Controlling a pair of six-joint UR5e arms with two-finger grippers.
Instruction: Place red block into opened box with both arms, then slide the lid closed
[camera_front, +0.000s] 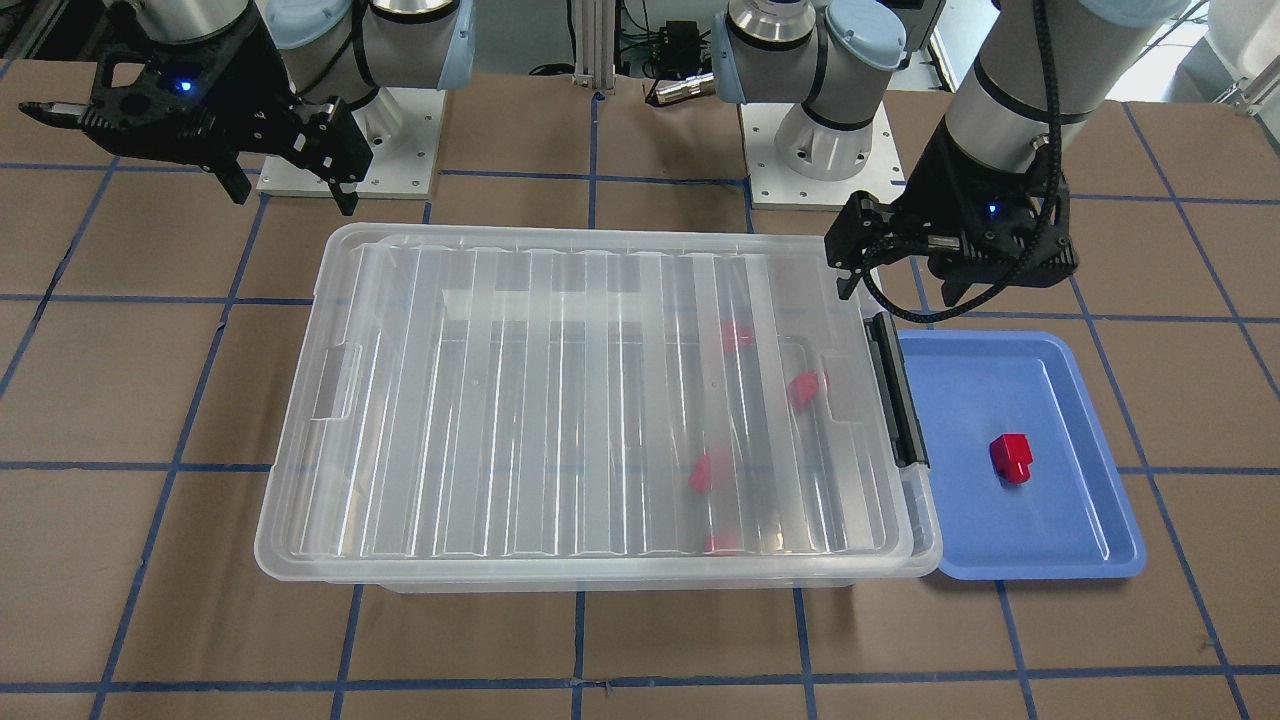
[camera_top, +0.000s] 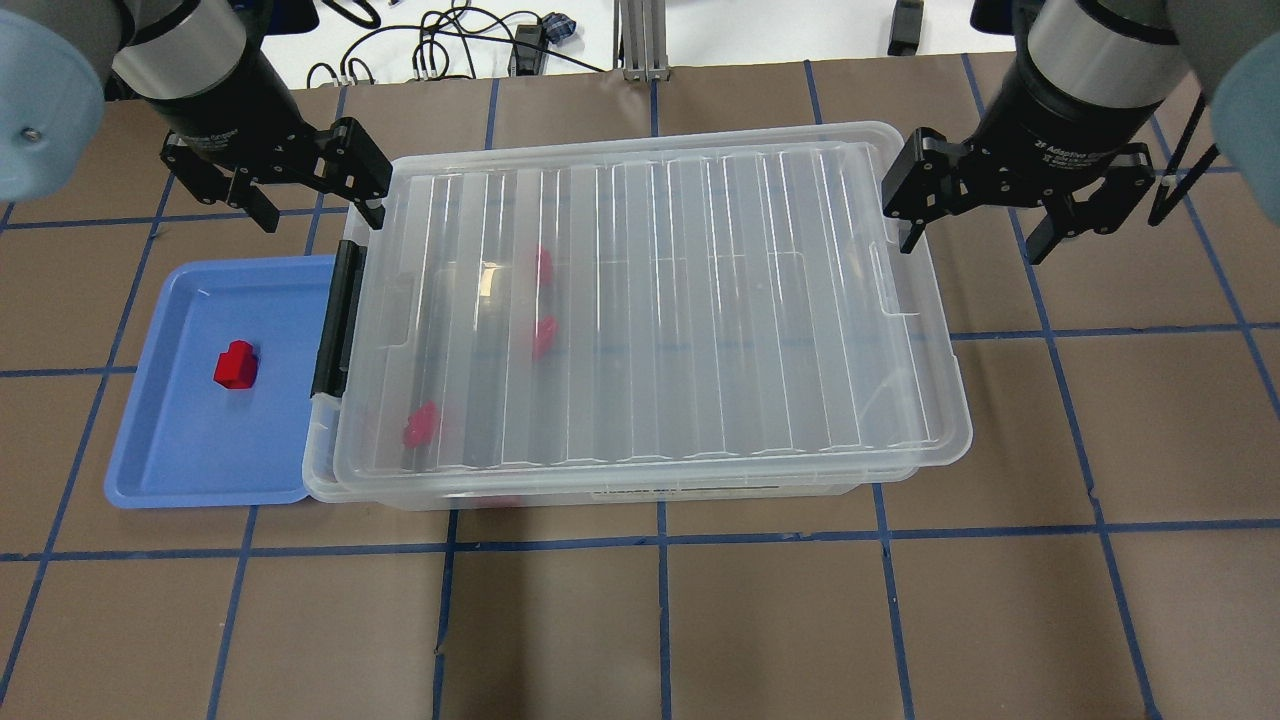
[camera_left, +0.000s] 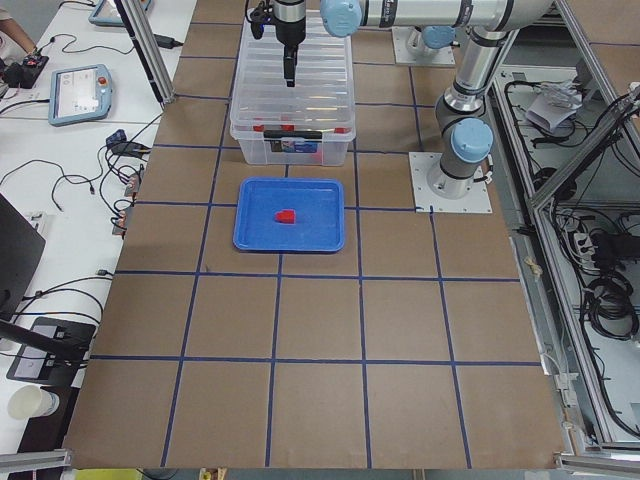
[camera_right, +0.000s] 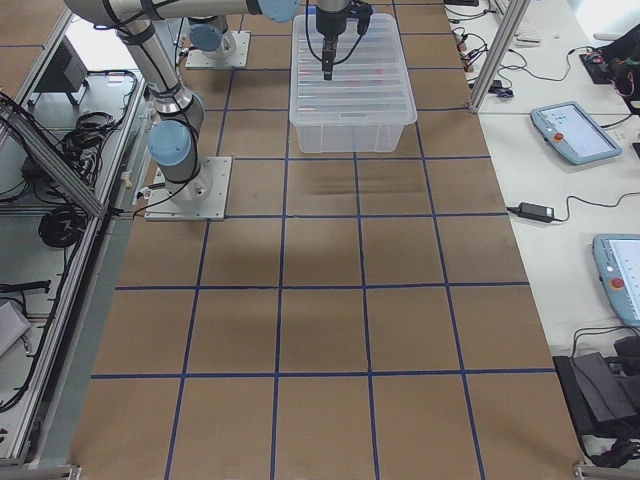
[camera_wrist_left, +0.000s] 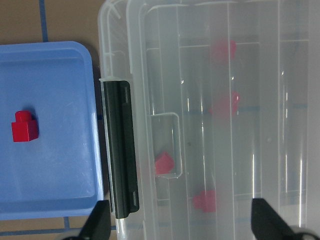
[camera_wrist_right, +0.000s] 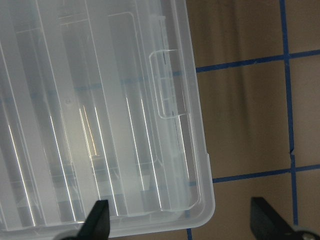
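One red block (camera_top: 236, 365) lies on the blue tray (camera_top: 180, 460), left of the box (camera_top: 318, 472). The ribbed clear lid (camera_top: 650, 300) rests on the box and covers nearly all of it, shifted slightly away from the black clasp (camera_top: 335, 320). Several more red blocks (camera_top: 420, 425) show blurred through the lid, inside the box near the clasp end. My left gripper (camera_top: 320, 215) hovers open over the far corner at the clasp end, holding nothing. Open and empty too, my right gripper (camera_top: 972, 245) hangs over the opposite short end. In the left wrist view the red block (camera_wrist_left: 25, 127) sits beside the clasp (camera_wrist_left: 120, 150).
The blue tray touches the box's clasp end. The arm bases (camera_front: 350, 140) stand behind the box on the robot's side. Brown table surface with blue tape lines surrounds everything. Tablets (camera_right: 572, 130) and cables lie on side tables beyond the table's edge.
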